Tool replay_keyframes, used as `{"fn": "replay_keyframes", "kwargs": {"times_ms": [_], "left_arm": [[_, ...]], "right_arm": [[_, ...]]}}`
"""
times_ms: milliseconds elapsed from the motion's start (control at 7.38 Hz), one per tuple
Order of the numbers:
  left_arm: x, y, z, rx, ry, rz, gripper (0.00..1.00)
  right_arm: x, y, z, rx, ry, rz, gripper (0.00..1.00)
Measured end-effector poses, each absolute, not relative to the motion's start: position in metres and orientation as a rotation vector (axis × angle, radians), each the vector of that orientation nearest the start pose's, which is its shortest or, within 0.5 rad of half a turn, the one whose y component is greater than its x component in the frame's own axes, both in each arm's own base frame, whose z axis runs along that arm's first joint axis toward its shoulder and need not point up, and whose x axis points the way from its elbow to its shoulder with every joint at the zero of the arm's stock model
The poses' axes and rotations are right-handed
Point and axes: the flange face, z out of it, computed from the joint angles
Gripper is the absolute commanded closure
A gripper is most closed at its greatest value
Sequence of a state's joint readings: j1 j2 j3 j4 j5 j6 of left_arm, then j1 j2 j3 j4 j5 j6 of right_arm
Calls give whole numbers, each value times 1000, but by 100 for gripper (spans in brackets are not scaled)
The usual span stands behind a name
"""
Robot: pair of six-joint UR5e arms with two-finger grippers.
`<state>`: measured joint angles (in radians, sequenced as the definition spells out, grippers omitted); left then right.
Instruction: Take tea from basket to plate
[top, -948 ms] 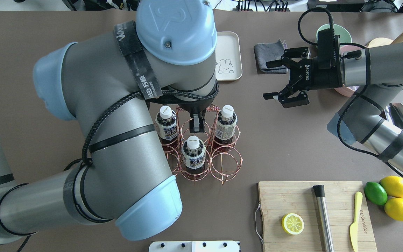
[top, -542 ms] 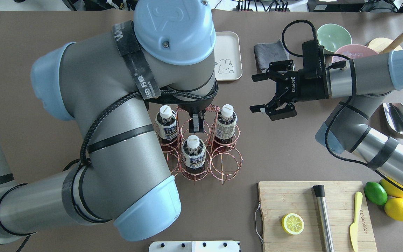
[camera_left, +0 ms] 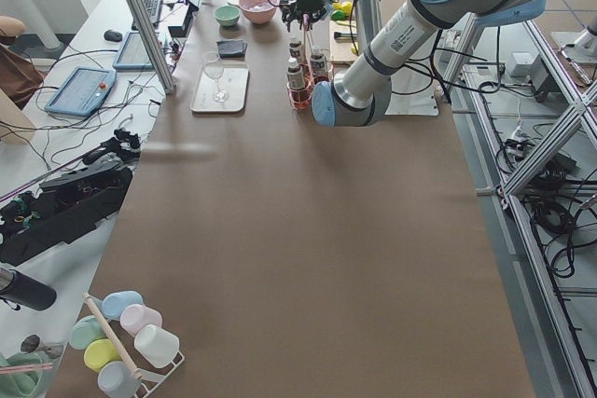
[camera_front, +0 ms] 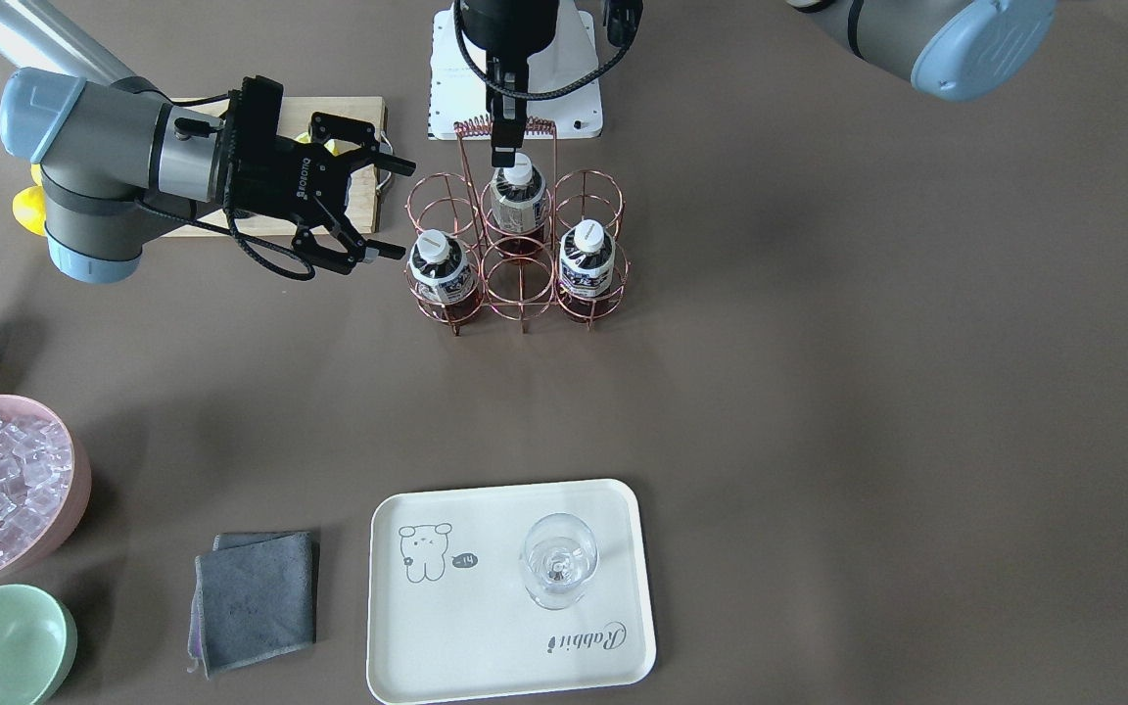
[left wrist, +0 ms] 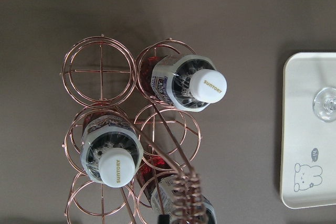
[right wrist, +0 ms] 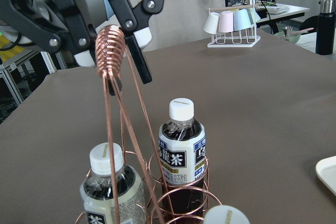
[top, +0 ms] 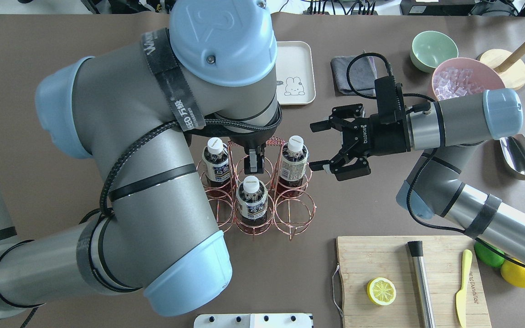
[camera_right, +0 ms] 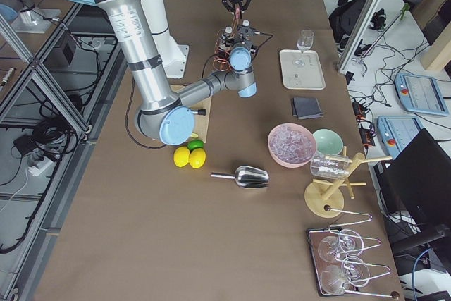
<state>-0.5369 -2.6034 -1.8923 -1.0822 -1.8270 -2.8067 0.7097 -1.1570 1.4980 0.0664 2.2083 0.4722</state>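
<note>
The copper wire basket (top: pixel 290 214) (camera_front: pixel 522 289) stands mid-table and holds three tea bottles (top: pixel 252 198) (camera_front: pixel 517 201). My left gripper (top: pixel 253 163) (camera_front: pixel 505 149) comes straight down and is shut on the basket's coiled handle (camera_front: pixel 535 125) (right wrist: pixel 110 40). My right gripper (top: pixel 313 147) (camera_front: pixel 399 209) is open and empty. It is level with the rightmost tea bottle (top: pixel 293 161) (camera_front: pixel 437 269) (right wrist: pixel 107 187) and just beside it, not touching. The cream plate (camera_front: pixel 486 636) (top: pixel 295 54) (left wrist: pixel 304 129) lies beyond the basket, partly hidden by my left arm in the overhead view.
A wine glass (camera_front: pixel 559 563) stands on the plate. A grey cloth (top: pixel 351 73), a mint bowl (top: pixel 433 48) and a pink bowl of ice (top: pixel 463 79) lie behind my right arm. A scoop (top: pixel 520 157) and a cutting board (top: pixel 381 255) lie to the right.
My right gripper has moved left and nearer, from by the cloth to beside the rightmost bottle, staying open. My left gripper and the basket have not moved.
</note>
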Motion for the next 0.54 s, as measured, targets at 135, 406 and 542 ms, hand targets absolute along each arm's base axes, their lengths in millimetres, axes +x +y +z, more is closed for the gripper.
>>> {"fn": "replay_keyframes", "kwargs": {"times_ms": [135, 406, 542], "left_arm": [[449, -393, -16, -581, 811, -1532, 100], [449, -393, -17, -582, 811, -1532, 100], [448, -392, -17, -583, 813, -1532, 100]], "right_arm": [[-395, -433, 297, 1290, -1525, -884, 1], [-409, -442, 294, 1317, -1499, -873, 7], [-416, -445, 293, 1324, -1491, -867, 23]]}}
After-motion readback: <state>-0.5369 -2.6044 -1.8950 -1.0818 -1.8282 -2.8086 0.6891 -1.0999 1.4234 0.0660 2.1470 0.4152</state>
